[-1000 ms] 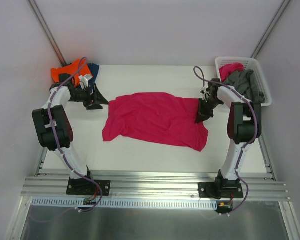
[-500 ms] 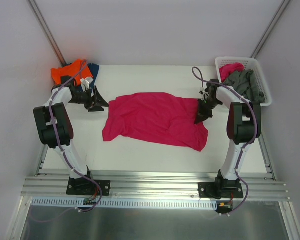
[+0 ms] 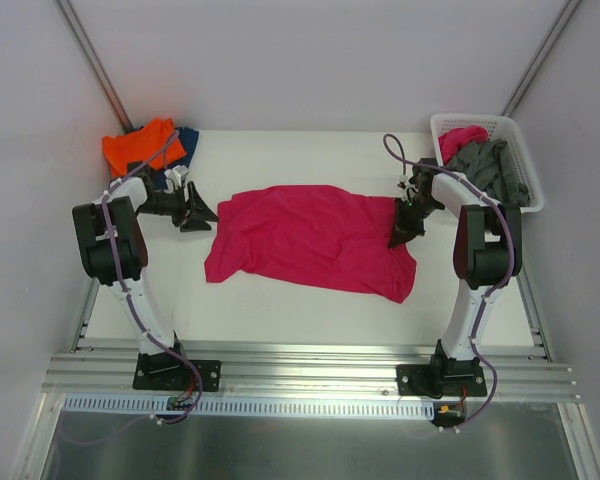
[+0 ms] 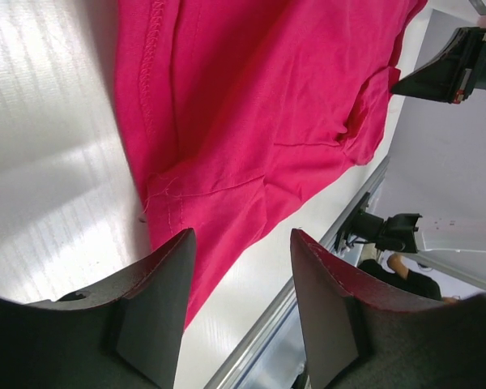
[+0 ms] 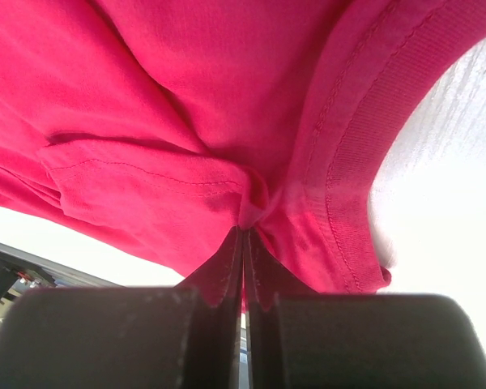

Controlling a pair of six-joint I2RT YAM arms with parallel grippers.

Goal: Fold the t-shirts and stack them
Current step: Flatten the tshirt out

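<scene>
White tabletop (image 3: 300, 300) between plain pale walls, both arms reaching in from the near edge.

Large magenta-pink t-shirt (image 3: 310, 235) lies spread and rumpled across the middle of the tabletop, lower right corner nearest me. Folded-looking orange t-shirt (image 3: 135, 145) sits at the far left corner, with a dark blue t-shirt (image 3: 187, 140) touching its right side. White plastic lattice basket (image 3: 533, 190) stands at the far right corner and holds grey t-shirts (image 3: 490, 165) and a bit of pink cloth (image 3: 462, 137) at its far end.

Left gripper (image 3: 202, 213) sits low, just beside the pink shirt's far left edge. From the left wrist I see its jaws partway apart with nothing between them; the shirt's stitched edge (image 4: 251, 105) runs below and ahead of the fingertips. I cannot tell whether the fingers touch the cloth.

Right gripper (image 3: 400, 235) is down on the shirt's right edge. From the right wrist I see the jaws pressed together on a pinch of pink fabric (image 5: 170, 81), which puckers up at the fingertips, and the ribbed neckband curves away just to the right of the pinch.
</scene>
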